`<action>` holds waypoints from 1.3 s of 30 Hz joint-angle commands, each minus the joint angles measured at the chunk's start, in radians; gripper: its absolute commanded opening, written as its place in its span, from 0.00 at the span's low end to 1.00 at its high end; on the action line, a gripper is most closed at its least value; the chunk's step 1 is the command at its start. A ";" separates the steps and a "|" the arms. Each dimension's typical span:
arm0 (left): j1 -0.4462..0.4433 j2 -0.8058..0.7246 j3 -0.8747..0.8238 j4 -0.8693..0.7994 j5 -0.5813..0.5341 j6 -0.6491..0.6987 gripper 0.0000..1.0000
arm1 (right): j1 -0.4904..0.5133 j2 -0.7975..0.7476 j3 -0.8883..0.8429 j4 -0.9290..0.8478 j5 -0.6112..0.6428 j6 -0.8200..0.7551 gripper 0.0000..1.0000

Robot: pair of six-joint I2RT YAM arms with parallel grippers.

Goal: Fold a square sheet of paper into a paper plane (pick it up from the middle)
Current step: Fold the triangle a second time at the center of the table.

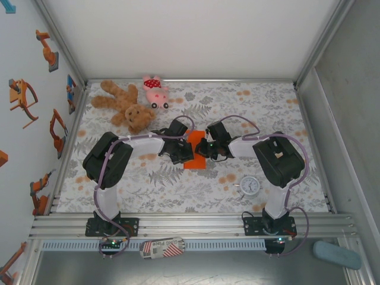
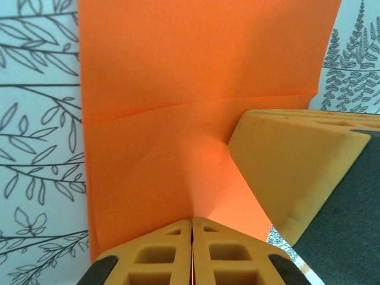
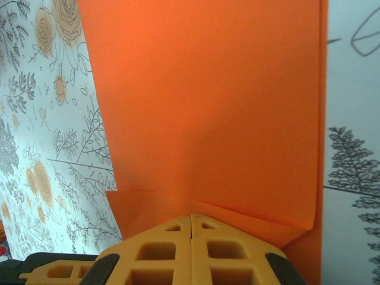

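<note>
I see orange sheet (image 1: 194,151) flat mid-table (image 1: 267,107), free room beyond far edge. Left gripper (image 2: 191,228) pinches raised crease in sheet; right gripper (image 3: 191,225) clenched at folded edge. Left arm (image 1: 107,157), right arm (image 1: 279,157) elbows out, wrists converging.

Bright orange square sheet of paper (image 1: 194,161), partly folded, creased crosswise, centre of the table (image 1: 267,101)

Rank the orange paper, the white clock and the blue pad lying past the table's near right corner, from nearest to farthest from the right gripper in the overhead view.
1. orange paper: in the middle, pinched in the right gripper.
2. white clock: on the table, toward its near right.
3. blue pad: off the table, at the bottom right corner of the view.
</note>
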 commanded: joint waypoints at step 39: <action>-0.010 -0.080 -0.036 -0.058 -0.018 0.066 0.10 | 0.003 0.100 -0.032 -0.191 0.097 0.006 0.00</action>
